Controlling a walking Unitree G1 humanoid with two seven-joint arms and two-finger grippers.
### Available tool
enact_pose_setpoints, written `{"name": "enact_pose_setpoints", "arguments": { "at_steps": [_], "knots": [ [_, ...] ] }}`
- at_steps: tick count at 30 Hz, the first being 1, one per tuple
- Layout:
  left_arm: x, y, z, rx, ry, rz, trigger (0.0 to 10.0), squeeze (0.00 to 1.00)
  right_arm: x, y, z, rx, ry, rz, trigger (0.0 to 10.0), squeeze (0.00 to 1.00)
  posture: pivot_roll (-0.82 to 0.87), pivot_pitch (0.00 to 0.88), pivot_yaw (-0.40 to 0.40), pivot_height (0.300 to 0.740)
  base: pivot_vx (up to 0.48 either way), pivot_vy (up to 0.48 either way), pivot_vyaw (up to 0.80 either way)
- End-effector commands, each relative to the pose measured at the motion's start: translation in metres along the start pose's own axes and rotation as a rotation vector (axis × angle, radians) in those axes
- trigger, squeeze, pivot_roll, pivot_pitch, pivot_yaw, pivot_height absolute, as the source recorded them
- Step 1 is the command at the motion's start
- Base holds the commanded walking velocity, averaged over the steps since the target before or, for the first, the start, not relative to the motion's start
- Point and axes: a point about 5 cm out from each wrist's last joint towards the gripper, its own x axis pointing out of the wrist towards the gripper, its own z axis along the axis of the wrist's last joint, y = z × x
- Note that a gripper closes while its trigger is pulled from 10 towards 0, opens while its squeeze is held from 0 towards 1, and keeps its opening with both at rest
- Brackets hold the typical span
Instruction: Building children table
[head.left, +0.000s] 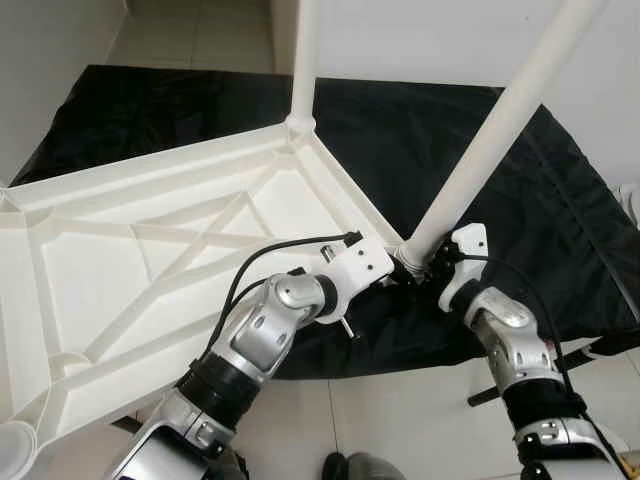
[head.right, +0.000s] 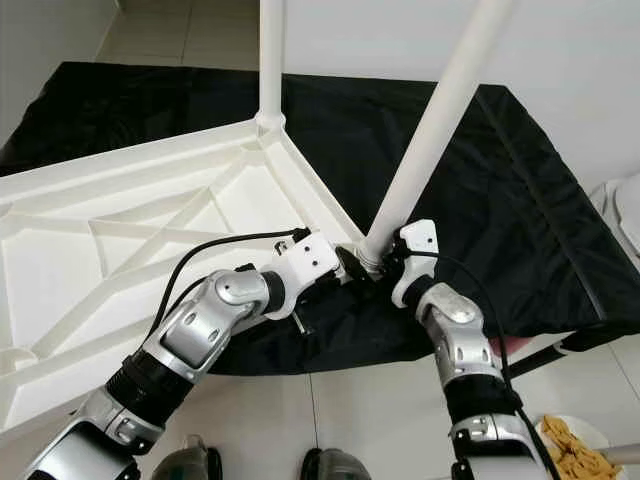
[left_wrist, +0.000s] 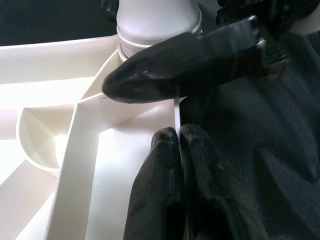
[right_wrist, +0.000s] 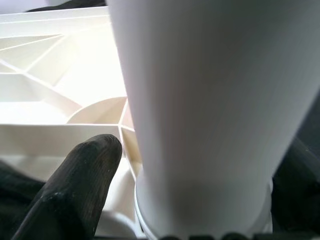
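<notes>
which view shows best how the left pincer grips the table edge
The left wrist view: the left pincer has its two fingers closed on the thin rim of the upturned white tabletop, just below the table leg socket. The eye views show only the wrist mount at that corner. The right wrist view shows mostly the leg.

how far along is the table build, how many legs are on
Done: one leg stands upright in the far corner socket of the upturned tabletop. In hand: a second leg sits tilted at the near corner, the right gripper around its base and the left gripper pinching the tabletop rim beside it. Left: the corner socket nearest the left arm has no leg, and the fourth corner is hard to see.
</notes>
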Motion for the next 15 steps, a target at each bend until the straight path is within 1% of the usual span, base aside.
{"name": "enact_pose_setpoints", "arguments": {
  "at_steps": [1, 4, 8, 9, 10, 11, 12, 13, 15],
  "knots": [
    [0.005, -0.008, 0.012, 0.023, -0.033, -0.064, 10.0, 0.00, -0.001, 0.012, -0.018, 0.039, 0.076, 0.124, 10.0, 0.00, 0.05, 0.079, -0.064, 0.740, 0.000, 0.000, 0.00],
    [0.005, -0.009, 0.013, 0.024, -0.034, -0.067, 10.0, 0.00, -0.005, 0.008, -0.020, 0.047, 0.095, 0.149, 10.0, 0.00, 0.05, 0.079, -0.063, 0.740, 0.000, 0.000, 0.00],
    [0.005, -0.010, 0.013, 0.024, -0.035, -0.070, 10.0, 0.00, -0.008, 0.003, -0.023, 0.045, 0.119, 0.150, 10.0, 0.00, 0.05, 0.080, -0.061, 0.740, 0.000, 0.000, 0.00],
    [0.005, -0.010, 0.013, 0.024, -0.035, -0.072, 10.0, 0.00, -0.010, 0.001, -0.024, 0.042, 0.128, 0.157, 9.2, 0.00, 0.05, 0.081, -0.059, 0.740, 0.000, 0.000, 0.00],
    [0.005, -0.011, 0.013, 0.023, -0.034, -0.073, 10.0, 0.00, -0.011, 0.000, -0.025, 0.043, 0.135, 0.161, 4.5, 0.00, 0.05, 0.083, -0.058, 0.740, 0.000, 0.000, 0.00],
    [0.005, -0.011, 0.013, 0.023, -0.034, -0.073, 10.0, 0.00, -0.011, 0.000, -0.025, 0.043, 0.135, 0.161, 4.5, 0.00, 0.05, 0.083, -0.058, 0.740, 0.000, 0.000, 0.00],
    [0.005, -0.011, 0.013, 0.023, -0.034, -0.074, 10.0, 0.00, -0.012, -0.001, -0.026, 0.045, 0.139, 0.165, 4.1, 0.00, 0.05, 0.084, -0.057, 0.740, 0.000, 0.000, 0.00],
    [0.005, -0.011, 0.013, 0.023, -0.034, -0.074, 10.0, 0.00, -0.013, -0.002, -0.026, 0.046, 0.147, 0.168, 0.0, 0.00, 0.05, 0.084, -0.057, 0.740, 0.000, 0.000, 0.00],
    [0.005, -0.011, 0.013, 0.023, -0.034, -0.075, 10.0, 0.00, -0.013, -0.003, -0.027, 0.051, 0.150, 0.170, 0.0, 0.00, 0.05, 0.084, -0.058, 0.740, 0.000, 0.000, 0.00]
  ]
}}
